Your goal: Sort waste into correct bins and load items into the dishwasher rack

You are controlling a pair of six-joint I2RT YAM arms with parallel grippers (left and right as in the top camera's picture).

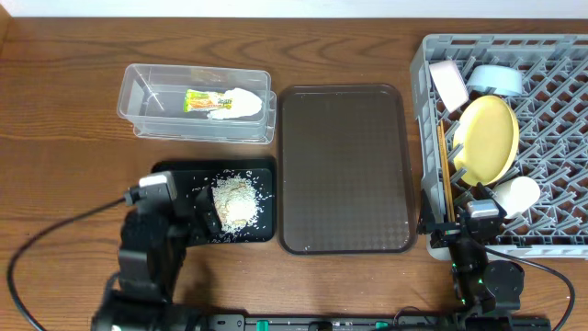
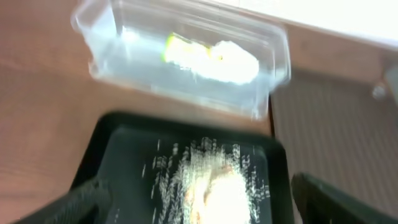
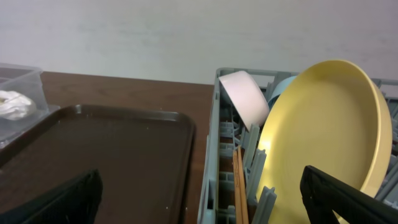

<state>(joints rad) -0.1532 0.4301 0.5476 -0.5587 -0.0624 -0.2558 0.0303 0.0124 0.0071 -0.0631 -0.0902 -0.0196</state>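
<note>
**In the rack and bins, everything sorted; both grippers spread**

Inside the clear tub (image 1: 147, 106) lie the green-and-orange wrapper (image 1: 197, 100) and the crumpled white paper (image 1: 235, 103). The rice scraps (image 1: 234, 199) are heaped in the black tray (image 1: 188, 179), just beside the brown serving tray (image 1: 344, 170). The grey dishwasher rack (image 1: 551, 138) holds the yellow plate (image 1: 487, 138) on edge, the white bowl (image 1: 447, 81), the light blue bowl (image 1: 496, 81), the small white cup (image 1: 514, 195) and the chopsticks (image 1: 443, 170) along its left wall. The left gripper (image 2: 199, 186) hangs over the black tray's near end with its fingers wide apart. The right gripper (image 3: 200, 177) is at the rack's near-left corner, likewise spread and holding nothing.
</note>
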